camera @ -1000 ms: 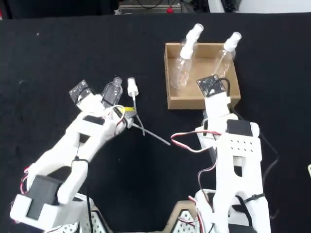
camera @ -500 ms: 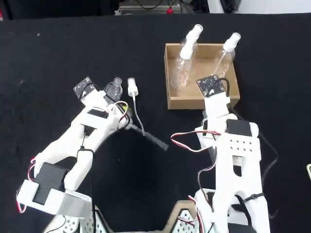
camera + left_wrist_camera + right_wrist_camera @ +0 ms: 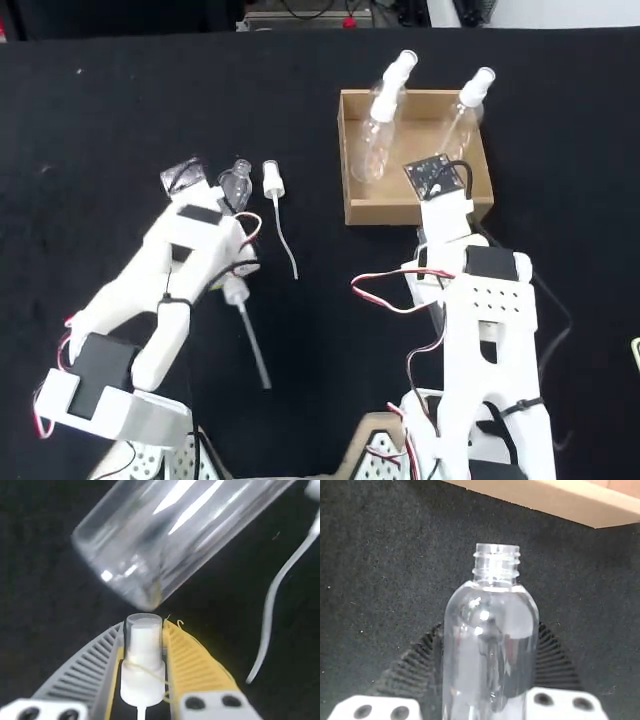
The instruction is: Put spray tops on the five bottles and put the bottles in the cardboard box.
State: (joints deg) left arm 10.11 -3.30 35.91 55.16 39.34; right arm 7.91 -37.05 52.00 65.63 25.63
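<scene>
The left gripper (image 3: pixel 145 630) is closed on a white plastic spray top (image 3: pixel 144 665), well apart from the uncapped clear plastic bottle (image 3: pixel 490 650) clamped in the right gripper (image 3: pixel 490 630), neck toward the brown cardboard box (image 3: pixel 545 500).

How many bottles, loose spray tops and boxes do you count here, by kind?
Capped bottles: 3, in the cardboard box
Uncapped bottles: 2, one on the table, one in the right gripper
Loose spray tops: 2, one on the table, one in the left gripper
Cardboard box: 1
Total: 8
</scene>
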